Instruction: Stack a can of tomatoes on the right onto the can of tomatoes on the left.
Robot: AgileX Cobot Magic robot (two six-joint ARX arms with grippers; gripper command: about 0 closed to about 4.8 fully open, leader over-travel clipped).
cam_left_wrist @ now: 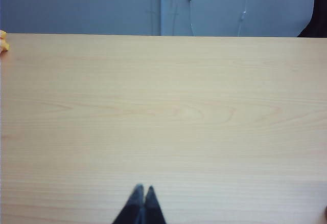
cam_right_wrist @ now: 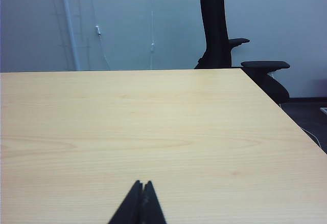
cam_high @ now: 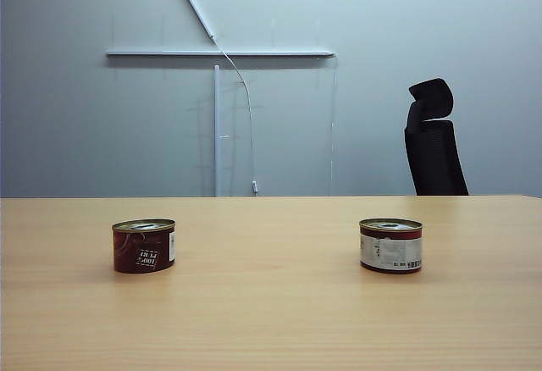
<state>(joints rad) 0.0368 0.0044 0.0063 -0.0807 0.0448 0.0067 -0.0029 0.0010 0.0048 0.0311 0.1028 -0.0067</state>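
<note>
I see two tomato cans standing upright on the desk (cam_high: 271, 320), well apart. The right can (cam_high: 390, 246) shows a white label band under a red top stripe; the left can (cam_high: 144, 246) is dark red with a small label facing me. Neither arm shows in the exterior view, and only a sliver of a can shows in the wrist views, at the lower right edge of the left one.

My left claw (cam_left_wrist: 142, 189) has its tips pressed together over bare desk, holding nothing. My right claw (cam_right_wrist: 142, 184) is likewise closed tight and empty, with a black chair (cam_right_wrist: 217, 24) beyond the far desk edge. Nothing has been picked up, so I judge the task is at its very start.

I expect the right can to be rigid metal, fairly heavy if full, with smooth walls and a glossy label that could slip. I would open the right claw wide and take the can across its round body at mid-height, fingers on opposite sides, keeping it level. Its low, broad shape should sit steadily on the other's rimmed lid, but I judge an off-centre set-down could tip it off or shove the left can.
</note>
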